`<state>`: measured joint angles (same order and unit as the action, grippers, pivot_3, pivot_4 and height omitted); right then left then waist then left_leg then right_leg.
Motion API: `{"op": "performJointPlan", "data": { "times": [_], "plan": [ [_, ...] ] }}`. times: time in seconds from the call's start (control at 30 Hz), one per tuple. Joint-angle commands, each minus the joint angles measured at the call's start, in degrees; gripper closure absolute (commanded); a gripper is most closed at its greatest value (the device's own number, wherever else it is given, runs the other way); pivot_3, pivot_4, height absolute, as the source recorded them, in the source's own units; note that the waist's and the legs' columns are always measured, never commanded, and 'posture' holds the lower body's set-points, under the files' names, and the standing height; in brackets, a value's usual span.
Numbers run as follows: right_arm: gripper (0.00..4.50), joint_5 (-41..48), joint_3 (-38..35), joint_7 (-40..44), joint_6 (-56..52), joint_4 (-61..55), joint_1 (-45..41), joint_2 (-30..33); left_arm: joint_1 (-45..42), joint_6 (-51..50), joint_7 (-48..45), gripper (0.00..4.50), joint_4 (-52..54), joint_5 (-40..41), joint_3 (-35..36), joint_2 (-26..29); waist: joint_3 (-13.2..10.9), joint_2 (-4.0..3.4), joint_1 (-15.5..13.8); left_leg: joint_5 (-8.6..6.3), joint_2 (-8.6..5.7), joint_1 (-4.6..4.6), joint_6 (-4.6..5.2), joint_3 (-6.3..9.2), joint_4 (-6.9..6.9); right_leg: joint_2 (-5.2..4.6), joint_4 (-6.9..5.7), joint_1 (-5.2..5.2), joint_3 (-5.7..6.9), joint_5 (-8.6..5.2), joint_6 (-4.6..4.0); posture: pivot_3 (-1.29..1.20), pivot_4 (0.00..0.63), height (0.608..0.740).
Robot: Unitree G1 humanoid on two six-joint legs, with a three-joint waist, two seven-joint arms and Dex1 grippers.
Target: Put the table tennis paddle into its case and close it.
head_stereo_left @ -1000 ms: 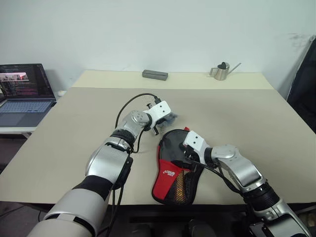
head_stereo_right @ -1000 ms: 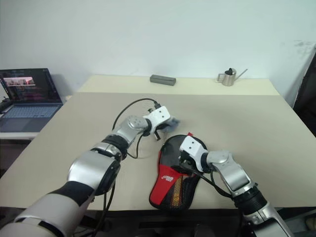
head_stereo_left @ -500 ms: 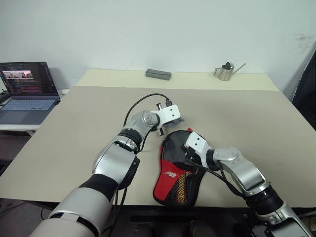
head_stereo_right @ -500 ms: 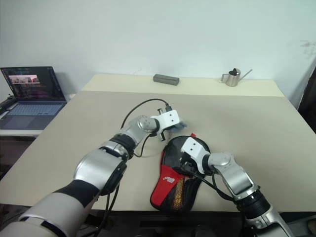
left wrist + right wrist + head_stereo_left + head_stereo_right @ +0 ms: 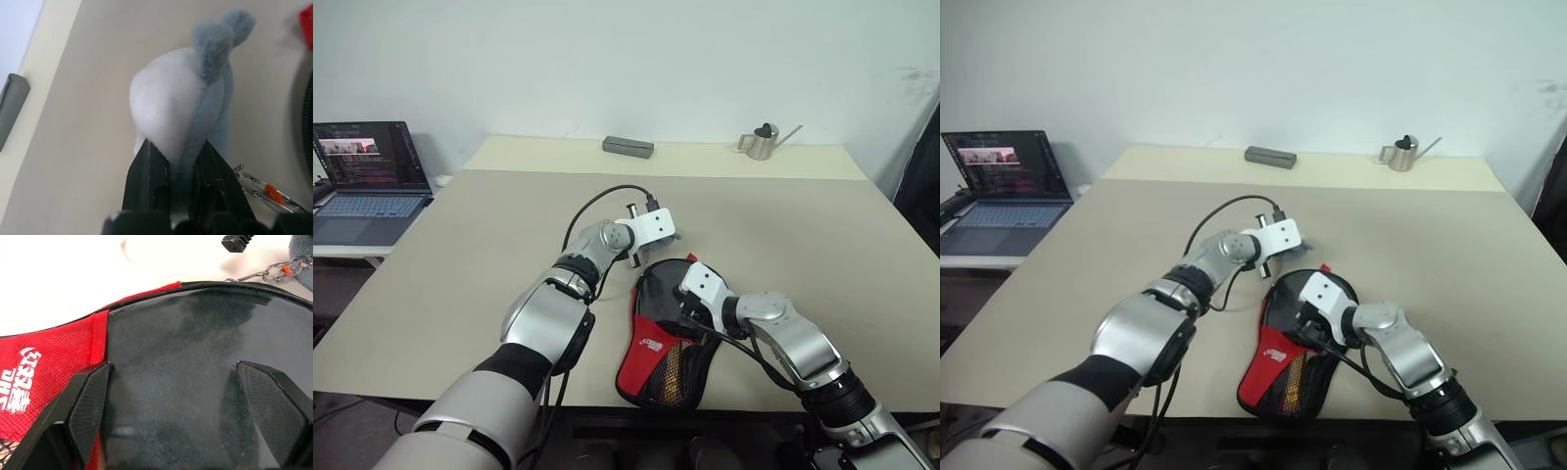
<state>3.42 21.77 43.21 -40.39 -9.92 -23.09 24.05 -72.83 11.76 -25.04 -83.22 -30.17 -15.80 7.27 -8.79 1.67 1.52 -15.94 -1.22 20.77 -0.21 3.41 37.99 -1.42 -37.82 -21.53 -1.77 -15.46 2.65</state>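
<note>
- My left gripper (image 5: 177,169) is clenched on a fluffy white-and-blue plush charm (image 5: 183,107), just past the case's round end.
- My right gripper (image 5: 171,401) stands spread wide over the black case (image 5: 668,328) — at the table's (image 5: 460,245) near edge, red mesh pocket toward me.
- A small chain (image 5: 261,186) trails from the charm.

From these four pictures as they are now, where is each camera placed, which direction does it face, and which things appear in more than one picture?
Left eye view: on the head, facing forward and down over the table; both arms show.
Right eye view: beside it, same scene.
Left wrist view: on the left wrist, facing along the left claw, shut on a white and blue plush charm.
Right wrist view: on the right wrist, facing along the open right claw over the case.
Shared: the charm's metal chain appears in both wrist views.
</note>
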Motion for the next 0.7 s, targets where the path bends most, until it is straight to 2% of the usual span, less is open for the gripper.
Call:
{"op": "performJointPlan", "data": {
  "times": [0.03, 0.3, 0.43, 0.7],
  "plan": [
    [0.0, -0.5, 6.6, 1.3, -4.2, 3.6, 4.4, -0.4, -7.1, 0.7, 8.2, 4.37, 4.3, 1.4, 2.2, 0.4, -0.1, 0.02, 0.0, 0.0, 0.0, 0.0, 0.0, 0.01, 0.0, 0.0, 0.0, 0.0, 0.0, 0.0, 0.0, 0.0, 0.15, 0.74],
    [0.0, -0.4, 6.8, 1.4, -4.4, 2.9, 5.0, -0.1, -10.2, 0.4, 12.2, 4.37, 4.1, 1.8, 3.0, 0.3, -0.6, 0.05, 0.4, -0.01, -0.01, 0.18, -0.05, -0.02, -0.2, 0.03, 0.13, -0.21, -0.05, -0.02, 0.07, 0.0, 0.15, 0.74],
    [0.0, -0.5, 6.8, 1.3, -4.3, 3.0, 5.2, -0.3, -11.5, 0.4, 13.1, 4.37, 4.0, 2.0, 3.3, -0.3, -0.7, 0.07, 0.7, -0.09, -0.01, 0.55, -0.19, -0.2, -0.21, 0.03, 0.0, -0.77, -0.31, -0.02, 0.07, 0.0, 0.15, 0.74],
    [0.0, -0.4, 6.7, 0.7, -4.7, 2.5, 5.4, -0.6, -10.9, 1.0, 12.9, 4.37, 4.0, 1.1, 2.4, -3.1, -0.8, 0.12, 0.7, -0.09, 0.0, 0.58, -0.2, -0.17, -0.2, 0.05, 0.02, -0.77, -0.24, -0.02, 0.06, 0.0, 0.15, 0.74]
  ]
}}
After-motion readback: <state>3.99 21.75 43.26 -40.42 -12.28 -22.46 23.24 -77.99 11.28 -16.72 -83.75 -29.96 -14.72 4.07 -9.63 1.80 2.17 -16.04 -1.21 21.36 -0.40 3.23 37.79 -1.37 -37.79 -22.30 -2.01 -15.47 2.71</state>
